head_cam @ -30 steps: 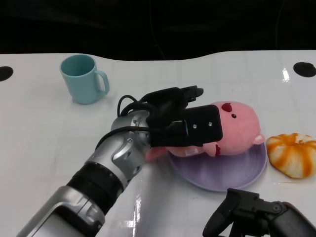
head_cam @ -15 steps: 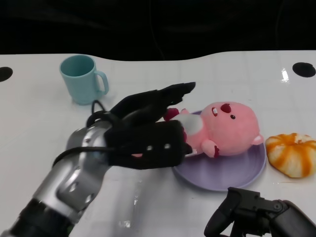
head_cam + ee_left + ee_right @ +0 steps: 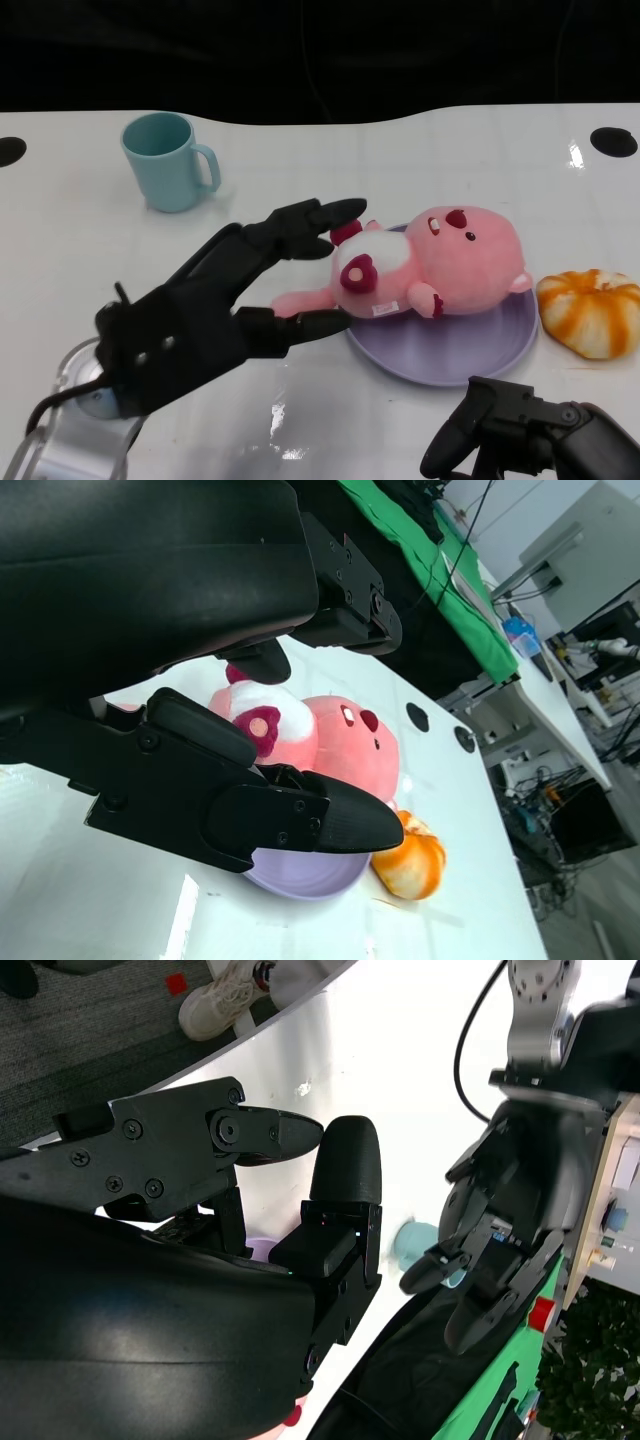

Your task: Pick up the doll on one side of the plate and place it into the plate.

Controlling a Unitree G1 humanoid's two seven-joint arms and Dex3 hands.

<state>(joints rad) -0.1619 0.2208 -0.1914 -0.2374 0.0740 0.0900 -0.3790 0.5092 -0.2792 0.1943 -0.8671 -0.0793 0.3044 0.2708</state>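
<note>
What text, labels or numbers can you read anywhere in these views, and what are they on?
No text can be read in any view.
Doll: a small white tag at its side, too small to read.
Mug, plate, orange plush: no markings show.
Left hand and right hand: no lettering shows.
Panel at the edge of the right wrist view: blurred knobs, nothing legible.

Pink plush doll (image 3: 440,265) with a white belly, dark red heart patch and red nose lay on its back across the plate (image 3: 470,355), head toward the right, legs overhanging the left rim above the counter (image 3: 400,150). The plate was shallow, round and lavender, lying right of centre, near side.
</note>
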